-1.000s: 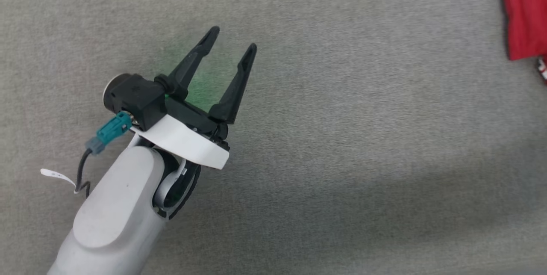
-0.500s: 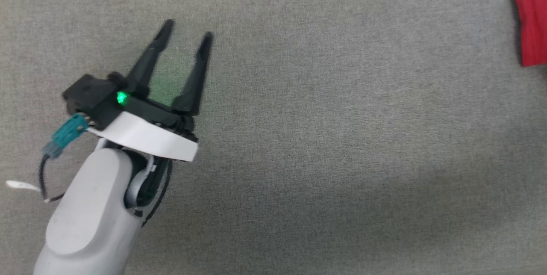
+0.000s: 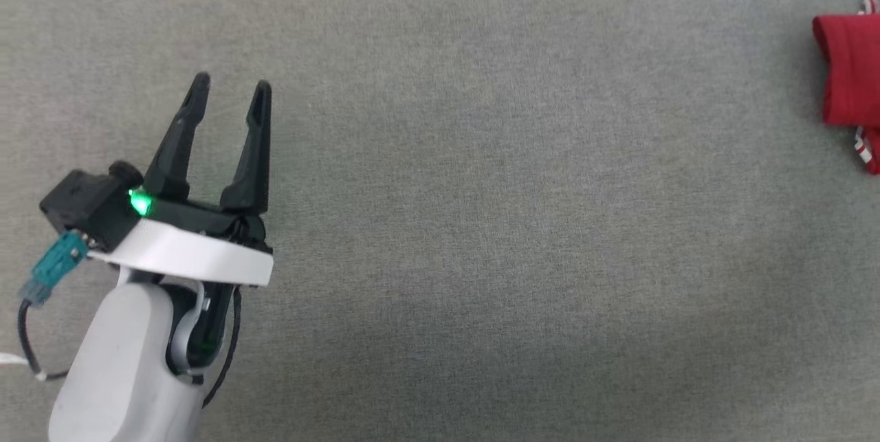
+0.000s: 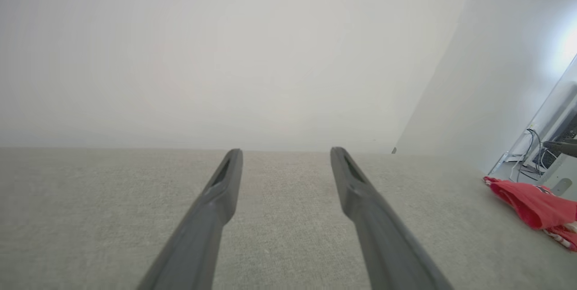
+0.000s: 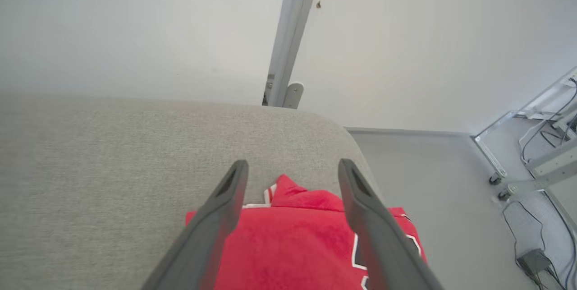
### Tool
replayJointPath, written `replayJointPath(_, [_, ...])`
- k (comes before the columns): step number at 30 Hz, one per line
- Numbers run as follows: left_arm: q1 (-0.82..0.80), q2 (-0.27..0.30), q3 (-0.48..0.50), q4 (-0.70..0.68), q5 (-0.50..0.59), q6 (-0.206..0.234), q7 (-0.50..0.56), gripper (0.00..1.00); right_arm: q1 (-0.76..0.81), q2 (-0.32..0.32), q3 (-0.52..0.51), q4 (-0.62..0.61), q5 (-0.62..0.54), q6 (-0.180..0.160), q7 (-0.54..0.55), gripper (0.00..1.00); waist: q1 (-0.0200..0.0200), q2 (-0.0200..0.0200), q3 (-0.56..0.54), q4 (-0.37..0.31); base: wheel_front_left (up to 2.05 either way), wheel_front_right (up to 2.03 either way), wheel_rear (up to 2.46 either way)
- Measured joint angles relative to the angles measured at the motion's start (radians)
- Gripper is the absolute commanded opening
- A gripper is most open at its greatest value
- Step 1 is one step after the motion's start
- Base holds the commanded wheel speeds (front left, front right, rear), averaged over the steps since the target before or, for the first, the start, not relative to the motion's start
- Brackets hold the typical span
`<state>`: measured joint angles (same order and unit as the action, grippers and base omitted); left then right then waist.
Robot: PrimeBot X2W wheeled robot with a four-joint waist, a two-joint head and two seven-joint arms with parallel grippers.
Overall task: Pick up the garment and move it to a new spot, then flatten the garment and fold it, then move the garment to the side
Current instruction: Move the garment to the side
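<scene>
a grey woven fabric surface (image 3: 481, 236) spreads edge to edge in the head view, with a soft shadow band across its near part. in the right wrist view its far right corner is rounded. behind the far edge stand a pale wall (image 5: 135, 24) and a grey metal post (image 5: 288, 33). beyond the right edge lies grey floor (image 5: 428, 181) with a wheeled metal frame (image 5: 487, 157) and a dark power brick (image 5: 532, 260).

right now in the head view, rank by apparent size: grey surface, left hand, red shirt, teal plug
1. grey surface
2. left hand, nearer the camera
3. red shirt, cut off at the edge
4. teal plug
</scene>
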<state>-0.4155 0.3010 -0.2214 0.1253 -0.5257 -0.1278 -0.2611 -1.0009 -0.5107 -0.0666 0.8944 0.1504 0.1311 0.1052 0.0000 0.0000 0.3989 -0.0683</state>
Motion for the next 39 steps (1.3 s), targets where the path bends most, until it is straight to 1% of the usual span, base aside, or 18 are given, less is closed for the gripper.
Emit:
replayJointPath(6, [0.06, -0.009, 0.044, -0.018, 0.015, 0.0, 0.0, 1.0, 0.082, 0.061, 0.037, -0.052, 0.053, 0.0, -0.074, 1.0, 0.0, 0.0, -0.055, 0.014, 0.0, 0.0, 0.0])
replayJointPath(11, [0.117, -0.012, 0.091, -0.03, 0.025, 0.0, 0.0, 1.0, 0.159, 0.117, 0.063, -0.124, 0.08, 0.0, -0.152, 1.0, 0.0, 0.0, -0.1, 0.032, 0.0, 0.0, 0.0])
replayJointPath(17, [0.193, -0.022, 0.128, -0.041, 0.034, 0.0, 0.0, 1.0, 0.278, 0.135, 0.113, -0.222, 0.118, 0.0, -0.257, 1.0, 0.0, 0.0, -0.149, 0.058, 0.0, 0.0, 0.0])
replayJointPath(18, [0.219, -0.024, 0.142, -0.044, 0.034, 0.0, 0.0, 1.0, 0.323, 0.146, 0.123, -0.254, 0.133, 0.0, -0.284, 1.0, 0.0, 0.0, -0.165, 0.068, 0.0, 0.0, 0.0])
replayJointPath(20, [0.25, -0.025, 0.152, -0.046, 0.042, 0.0, 0.0, 1.0, 0.374, 0.15, 0.136, -0.286, 0.139, 0.0, -0.303, 1.0, 0.0, 0.0, -0.181, 0.077, 0.0, 0.0, 0.0])
replayJointPath(25, [0.331, -0.035, 0.199, -0.052, 0.057, 0.0, 0.0, 1.0, 0.503, 0.163, 0.132, -0.367, 0.157, 0.0, -0.342, 1.0, 0.0, 0.0, -0.222, 0.099, 0.0, 0.0, 0.0])
replayJointPath(28, [0.375, -0.037, 0.226, -0.053, 0.058, 0.0, 0.0, 1.0, 0.585, 0.184, 0.127, -0.424, 0.166, 0.0, -0.355, 1.0, 0.0, 0.0, -0.246, 0.108, 0.0, 0.0, 0.0])
replayJointPath(31, [0.422, -0.039, 0.238, -0.056, 0.061, 0.0, 0.0, 1.0, 0.664, 0.207, 0.101, -0.472, 0.168, 0.0, -0.361, 1.0, 0.0, 0.0, -0.269, 0.115, 0.0, 0.0, 0.0])
replayJointPath(34, [0.459, -0.047, 0.249, -0.064, 0.068, 0.0, 0.0, 1.0, 0.751, 0.234, 0.063, -0.51, 0.168, 0.0, -0.364, 1.0, 0.0, 0.0, -0.292, 0.122, 0.0, 0.0, 0.0])
replayJointPath(39, [0.52, -0.052, 0.247, -0.059, 0.078, 0.0, 0.0, 1.0, 0.877, 0.299, 0.016, -0.612, 0.145, 0.0, -0.366, 1.0, 0.0, 0.0, -0.331, 0.132, 0.0, 0.0, 0.0])
